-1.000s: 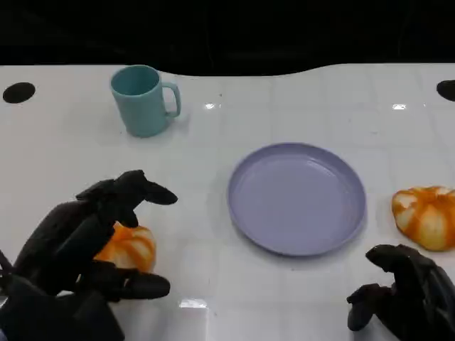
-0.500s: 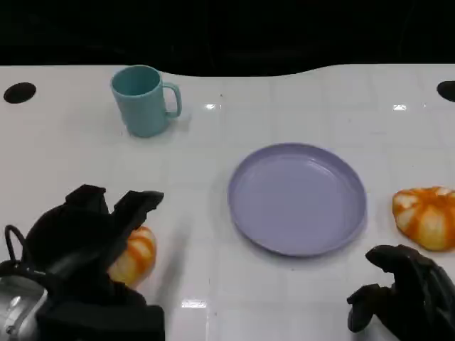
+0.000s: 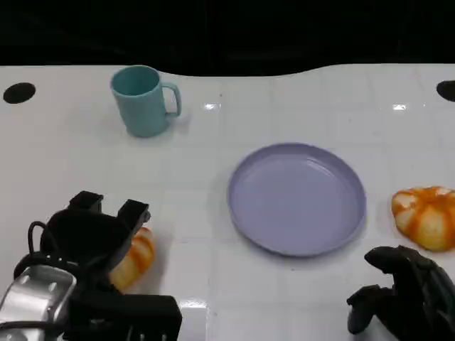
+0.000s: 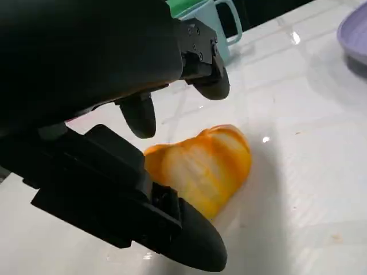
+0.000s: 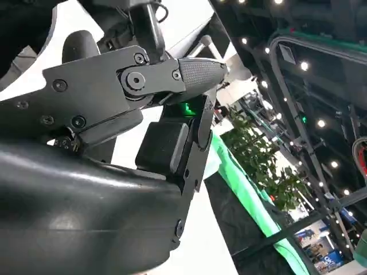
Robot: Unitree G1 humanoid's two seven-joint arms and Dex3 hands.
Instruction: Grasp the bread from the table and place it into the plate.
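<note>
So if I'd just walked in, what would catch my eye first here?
Probably the orange-and-white bread near the table's front left, with the robot's black left hand over it, fingers on either side. Next, the empty lavender plate in the middle, with a second bread to its right. A teal mug stands at the back left.

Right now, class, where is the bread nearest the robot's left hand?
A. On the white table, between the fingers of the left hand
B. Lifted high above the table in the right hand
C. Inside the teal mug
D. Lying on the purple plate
A. The bread lies on the white table, with the left hand over it and fingers on either side; the purple plate holds nothing.
</note>
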